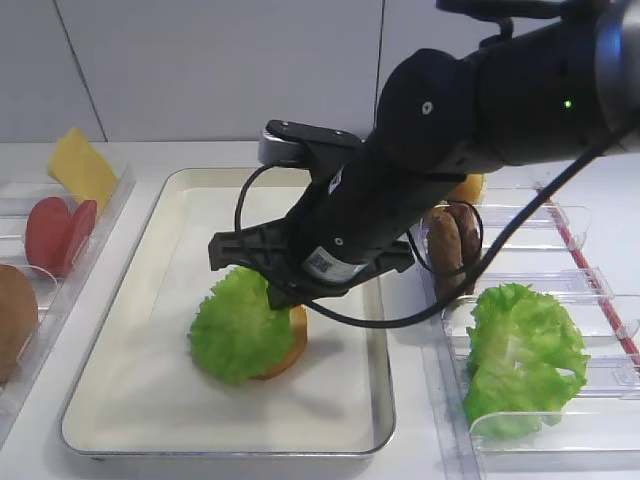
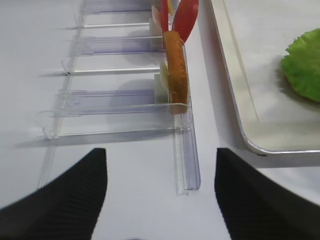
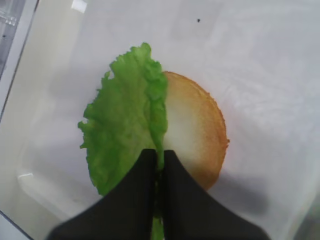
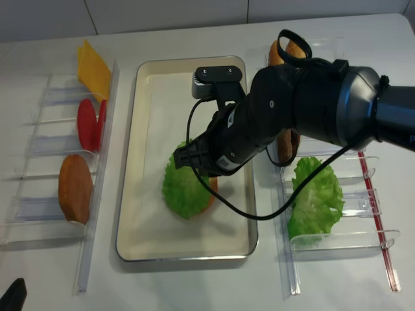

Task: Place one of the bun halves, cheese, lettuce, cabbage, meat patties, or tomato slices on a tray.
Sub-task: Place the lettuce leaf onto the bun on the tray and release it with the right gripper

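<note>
While the right gripper (image 3: 159, 170) pinches the lettuce (image 3: 125, 145) edge over the bun half (image 3: 197, 145) on the tray (image 1: 180, 200), the left gripper (image 2: 160, 195) waits open. Centre the leaf, then release gently.

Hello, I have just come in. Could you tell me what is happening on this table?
The right pincer is shut on the edge of the lettuce and holds it over a bun half lying cut face up in the tray. The leaf covers part of the bun. The left pincer is open and waits outside the tray, beside the clear bins of the left-hand rack. It holds nothing.
</note>
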`<state>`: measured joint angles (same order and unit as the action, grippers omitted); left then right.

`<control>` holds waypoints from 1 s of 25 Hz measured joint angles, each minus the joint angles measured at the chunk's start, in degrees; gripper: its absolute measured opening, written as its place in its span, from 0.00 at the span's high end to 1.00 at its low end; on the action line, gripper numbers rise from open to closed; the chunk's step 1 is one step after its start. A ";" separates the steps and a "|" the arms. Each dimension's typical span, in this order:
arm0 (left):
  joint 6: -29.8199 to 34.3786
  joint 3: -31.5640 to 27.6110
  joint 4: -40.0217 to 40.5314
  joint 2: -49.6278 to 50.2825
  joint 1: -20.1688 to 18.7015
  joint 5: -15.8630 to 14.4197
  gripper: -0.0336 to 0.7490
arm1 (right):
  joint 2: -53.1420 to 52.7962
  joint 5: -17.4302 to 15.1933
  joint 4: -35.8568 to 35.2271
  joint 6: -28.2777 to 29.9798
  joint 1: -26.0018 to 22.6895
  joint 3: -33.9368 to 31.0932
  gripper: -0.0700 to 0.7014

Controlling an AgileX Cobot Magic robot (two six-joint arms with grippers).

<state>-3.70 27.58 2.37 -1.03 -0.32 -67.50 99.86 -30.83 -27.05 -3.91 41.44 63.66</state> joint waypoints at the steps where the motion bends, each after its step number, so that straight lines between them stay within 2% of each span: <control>1: 0.00 0.00 0.00 0.00 0.00 0.00 0.41 | 0.00 -0.24 0.60 -0.12 0.00 0.00 0.85; 5: 0.00 0.00 0.00 0.00 0.00 0.00 0.41 | 0.00 -1.05 1.36 1.59 0.00 0.00 0.84; 8: 0.00 0.00 0.00 0.00 0.00 0.00 0.41 | 0.00 -1.28 1.36 2.96 0.00 0.00 0.72; 13: 0.00 0.00 0.00 0.00 0.00 0.00 0.41 | 0.00 -1.36 1.25 3.91 0.00 0.00 0.22; 15: 0.00 0.00 0.00 0.00 0.00 0.00 0.41 | 0.00 -1.36 1.25 4.21 0.00 0.00 0.10; 17: 0.00 0.00 0.00 0.00 0.00 0.00 0.41 | 0.00 -1.41 1.25 4.31 0.00 0.00 0.05; 20: 0.00 0.00 0.00 0.00 0.00 0.00 0.41 | 0.00 -1.63 1.72 5.17 0.00 0.09 0.03; 22: 0.00 0.00 0.00 0.00 0.00 0.00 0.41 | 0.00 -3.32 2.75 5.66 0.00 0.97 0.02; 25: 0.00 0.00 0.00 0.00 0.00 0.00 0.41 | -0.72 -7.70 5.53 6.51 0.00 4.02 0.02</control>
<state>-3.70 27.58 2.37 -1.03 -0.32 -67.50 99.14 -38.53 -21.52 2.61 41.44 67.68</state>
